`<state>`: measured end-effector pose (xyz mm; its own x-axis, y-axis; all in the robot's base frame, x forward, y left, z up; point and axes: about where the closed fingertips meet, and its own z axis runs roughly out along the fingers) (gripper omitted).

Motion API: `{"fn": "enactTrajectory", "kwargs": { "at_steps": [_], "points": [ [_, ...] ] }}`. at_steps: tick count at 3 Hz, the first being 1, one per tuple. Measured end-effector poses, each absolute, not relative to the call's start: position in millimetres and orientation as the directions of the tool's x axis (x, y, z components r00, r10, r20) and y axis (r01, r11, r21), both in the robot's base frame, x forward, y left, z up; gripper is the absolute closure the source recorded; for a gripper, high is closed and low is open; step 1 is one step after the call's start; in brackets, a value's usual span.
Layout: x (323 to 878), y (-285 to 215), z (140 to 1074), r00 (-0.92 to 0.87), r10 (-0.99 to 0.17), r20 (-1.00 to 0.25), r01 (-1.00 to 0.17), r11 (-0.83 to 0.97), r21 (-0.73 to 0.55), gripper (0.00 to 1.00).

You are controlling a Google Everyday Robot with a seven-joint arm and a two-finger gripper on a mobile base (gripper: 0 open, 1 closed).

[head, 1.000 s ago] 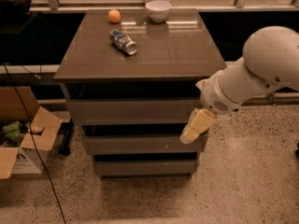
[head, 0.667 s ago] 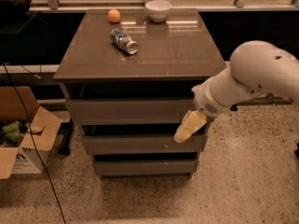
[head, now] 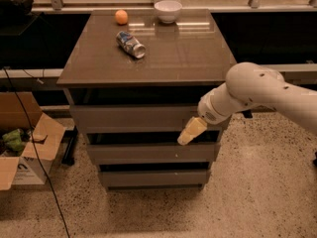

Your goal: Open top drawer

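Camera view: looks down from the front at a grey-brown cabinet [head: 143, 82] standing on a speckled floor [head: 257, 197].
Floor: pale terrazzo with dark flecks, reaching both sides of the cabinet.
Cabinet: a glossy top that overhangs three flat, handleless drawer fronts, each one narrower than the one above.
Robot arm [head: 257, 90]: white and rounded, it enters from the right edge and bends down towards the cabinet's right front.
Top drawer [head: 129, 118]: the widest front, directly under the top with a dark gap above it; it sits back beneath the overhang.
Cardboard box [head: 29, 143]: on the floor left of the cabinet, flaps open, with something green [head: 12, 139] inside.
Middle drawer [head: 143, 153]: just below the top drawer, with a dark slot between them.
Bottom drawer [head: 148, 178]: the narrowest, nearest the floor.
Gripper [head: 190, 132]: a tan piece at the arm's end, angled down and left, over the lower right edge of the top drawer and the slot beneath.
Gripper state: fully open, holding nothing; cannot tell whether it touches the drawer.
Bowl [head: 168, 10]: white, upright, at the back of the top.
Can [head: 131, 44]: on its side, left of centre on the top.
Orange [head: 121, 17]: at the back left, near the bowl and apart from it.
Cable [head: 34, 157]: thin, black, running down across the box to the floor.
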<state>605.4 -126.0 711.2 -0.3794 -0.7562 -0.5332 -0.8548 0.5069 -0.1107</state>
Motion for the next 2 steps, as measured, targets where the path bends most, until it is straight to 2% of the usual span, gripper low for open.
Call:
{"fn": "enactTrajectory", "kwargs": {
  "at_steps": [2],
  "points": [
    [663.1, -121.8, 662.1, -0.394, -0.765, -0.510, -0.864, 0.497, -0.079, 0.00]
  ]
}}
